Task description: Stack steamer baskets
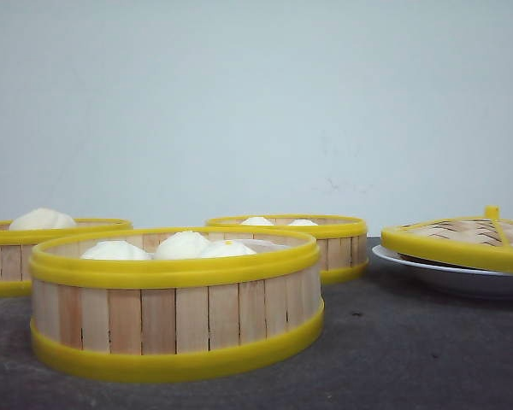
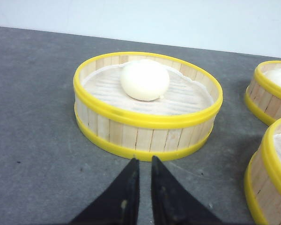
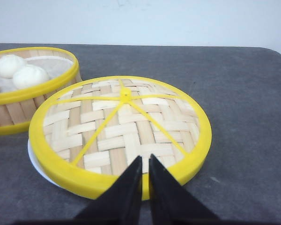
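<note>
Nearest steamer basket upright, rim up, three buns inside

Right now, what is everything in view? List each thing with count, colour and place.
steamer baskets: three, pale slats with yellow rims; near centre, far left, back centre; none stacked.
buns: white; three in the near centre basket, one in the far left basket, two showing in the back centre basket.
lid: one, woven, yellow-rimmed; tilted on the plate, right.
plate: one, white; right.
table: dark grey.
left gripper: black, nearly shut, empty, before the far left basket.
right gripper: black, nearly shut, empty, over the lid's edge.
</note>
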You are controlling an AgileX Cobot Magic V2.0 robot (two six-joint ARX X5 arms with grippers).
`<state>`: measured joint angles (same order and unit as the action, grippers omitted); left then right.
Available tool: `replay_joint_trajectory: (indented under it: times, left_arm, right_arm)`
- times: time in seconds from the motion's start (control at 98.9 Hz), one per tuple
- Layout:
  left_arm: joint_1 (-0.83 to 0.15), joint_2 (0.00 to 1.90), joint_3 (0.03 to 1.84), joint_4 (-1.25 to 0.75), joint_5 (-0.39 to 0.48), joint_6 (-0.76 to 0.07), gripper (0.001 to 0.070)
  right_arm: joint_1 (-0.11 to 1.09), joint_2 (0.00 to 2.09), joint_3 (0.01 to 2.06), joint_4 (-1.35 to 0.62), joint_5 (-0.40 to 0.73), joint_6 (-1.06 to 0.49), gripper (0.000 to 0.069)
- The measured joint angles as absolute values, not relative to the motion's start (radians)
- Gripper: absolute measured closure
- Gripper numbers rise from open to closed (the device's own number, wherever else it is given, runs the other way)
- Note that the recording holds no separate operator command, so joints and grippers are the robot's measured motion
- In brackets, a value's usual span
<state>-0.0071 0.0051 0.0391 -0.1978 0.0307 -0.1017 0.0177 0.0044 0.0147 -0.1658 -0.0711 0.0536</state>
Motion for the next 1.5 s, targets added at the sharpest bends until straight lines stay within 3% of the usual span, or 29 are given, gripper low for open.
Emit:
replay_joint_trajectory:
  times: [1.497]
  left_arm:
    - [-0.007,0.005,0.039,-0.198,0.031,-0.102,0.0691]
  right_arm:
    - [0.018,0.004,0.015,-0.167,-0.104,0.075,0.0672]
